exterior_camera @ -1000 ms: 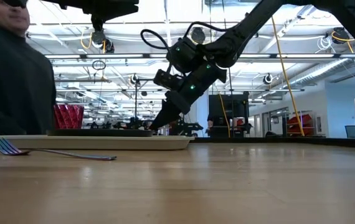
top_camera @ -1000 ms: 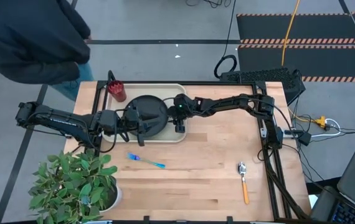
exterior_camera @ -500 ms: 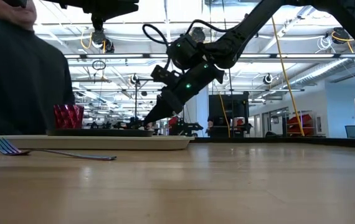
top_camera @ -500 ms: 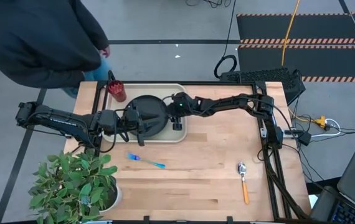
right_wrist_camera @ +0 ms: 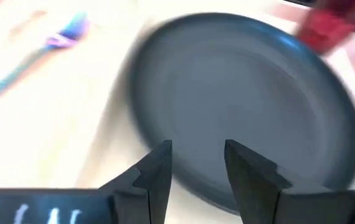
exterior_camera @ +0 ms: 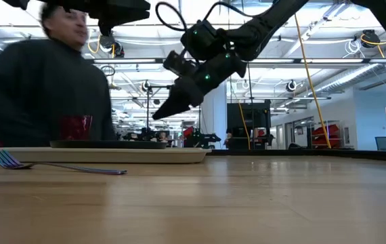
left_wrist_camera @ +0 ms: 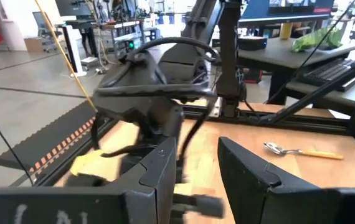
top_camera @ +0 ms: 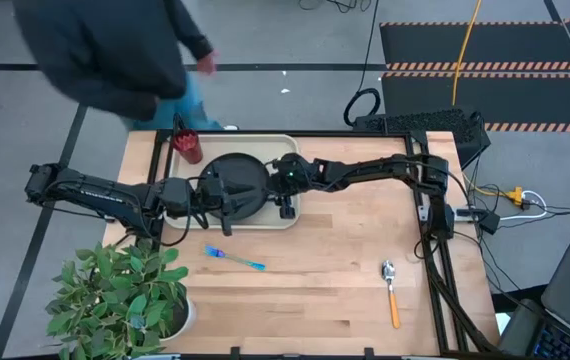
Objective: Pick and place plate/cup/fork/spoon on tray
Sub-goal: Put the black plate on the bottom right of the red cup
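Note:
The black plate [top_camera: 235, 185] lies flat on the beige tray [top_camera: 287, 218] at the table's far left, and also shows in the right wrist view [right_wrist_camera: 240, 93]. The dark red cup [top_camera: 187, 147] stands at the tray's far left corner. The blue fork [top_camera: 233, 258] lies on the table near the tray. The orange-handled spoon [top_camera: 392, 292] lies at the near right. My right gripper [right_wrist_camera: 196, 165] is open, above the plate's right rim and clear of it [exterior_camera: 156, 116]. My left gripper [left_wrist_camera: 196, 180] is open, raised over the plate's near left part.
A potted plant [top_camera: 125, 295] stands at the table's near left corner. A person in dark clothes [top_camera: 115, 50] moves behind the table's far edge. Bare wood lies between the fork and the spoon.
My right gripper has risen from the plate's right rim and now hangs clear above it. The plate stays flat on the tray. The person behind the table has walked toward the right.

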Robot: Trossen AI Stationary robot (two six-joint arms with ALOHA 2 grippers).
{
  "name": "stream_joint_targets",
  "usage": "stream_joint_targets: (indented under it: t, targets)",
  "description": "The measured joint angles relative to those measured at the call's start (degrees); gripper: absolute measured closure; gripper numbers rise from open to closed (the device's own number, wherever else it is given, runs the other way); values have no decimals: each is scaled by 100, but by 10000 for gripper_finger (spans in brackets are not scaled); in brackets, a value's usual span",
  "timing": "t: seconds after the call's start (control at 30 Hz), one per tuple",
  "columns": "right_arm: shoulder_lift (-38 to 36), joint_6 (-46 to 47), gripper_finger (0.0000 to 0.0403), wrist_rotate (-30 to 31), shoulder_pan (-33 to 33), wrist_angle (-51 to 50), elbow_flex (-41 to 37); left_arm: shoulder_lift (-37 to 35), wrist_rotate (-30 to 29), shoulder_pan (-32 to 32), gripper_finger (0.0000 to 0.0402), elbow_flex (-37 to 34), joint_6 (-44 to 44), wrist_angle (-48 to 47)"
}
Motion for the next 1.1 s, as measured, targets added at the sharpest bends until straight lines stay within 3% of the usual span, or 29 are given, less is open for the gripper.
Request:
stream_joint_targets:
  t: [0.13, 0.27, 0.63, 1.1]
  targets:
    - [-18, 18, 261, -776, 201, -435, -2, 0, -176, 0, 279, 0, -63, 9]
    - [9, -155, 261, -640, 402, -172, -341, 1, -310, 0, 279, 0, -181, 9]
    - [24, 125, 261, -458, 262, 1909, -1342, 1, -315, 0, 279, 0, -255, 9]
    - [223, 322, 261, -438, 115, 1889, -1299, -1, -319, 4, 279, 0, 94, 36]
